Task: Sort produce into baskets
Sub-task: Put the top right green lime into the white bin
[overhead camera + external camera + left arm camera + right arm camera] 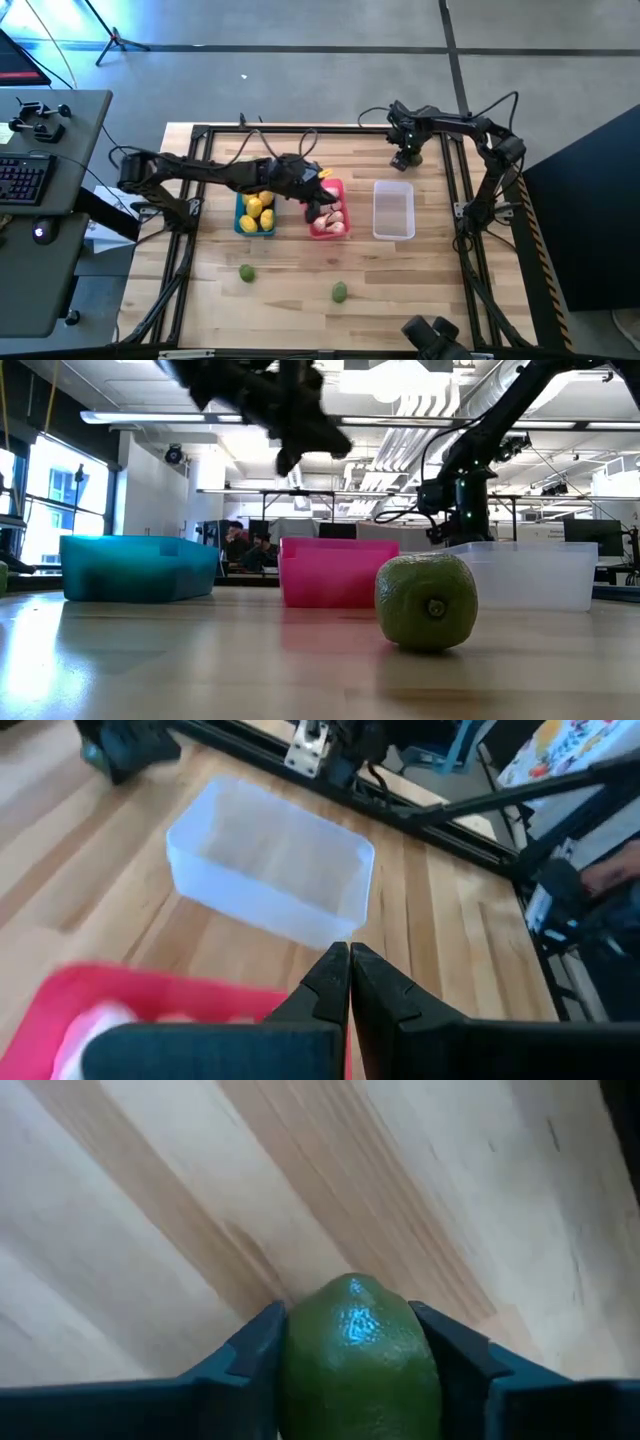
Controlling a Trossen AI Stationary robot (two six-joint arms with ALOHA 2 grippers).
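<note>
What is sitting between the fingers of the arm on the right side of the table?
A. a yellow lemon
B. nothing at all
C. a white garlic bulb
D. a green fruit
D: the right wrist view shows a green fruit sitting between the two fingers of the right gripper, just above the wooden table.

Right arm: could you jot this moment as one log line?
right gripper: fingers around green fruit, far side of table | left gripper: shut, above pink bin | white bin: empty
</note>
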